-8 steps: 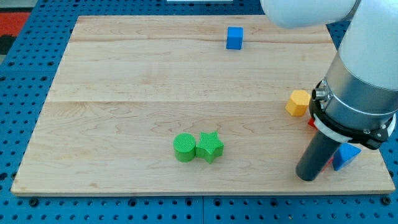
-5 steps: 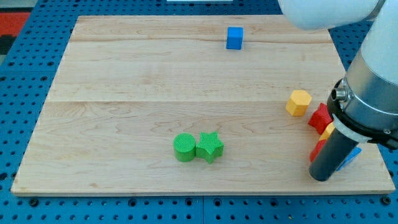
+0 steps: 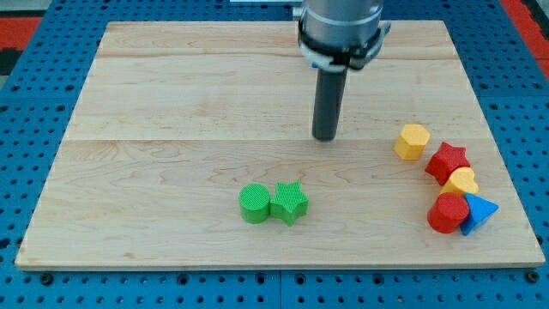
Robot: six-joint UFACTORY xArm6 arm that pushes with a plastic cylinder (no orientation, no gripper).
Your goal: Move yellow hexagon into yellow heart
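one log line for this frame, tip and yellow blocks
my tip: mid-board, touching nothing | yellow hexagon block: right of tip, apart | yellow heart block: beyond red star block | push: not begun

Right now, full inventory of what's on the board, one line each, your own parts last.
yellow hexagon: 1, yellow, view's right, apart from the red star below it
red star: 1, red, view's right, touching the yellow heart
yellow heart: 1, yellow, between red star and red cylinder
red cylinder: 1, red, lower right, against the blue triangle
blue triangle: 1, blue, lower right, nearest the board's right edge
green cylinder: 1, green, lower centre, touching the green star
green star: 1, green, lower centre
board: 1, light wood
my tip: 1, dark rod, centre, left of the yellow hexagon, touching no block
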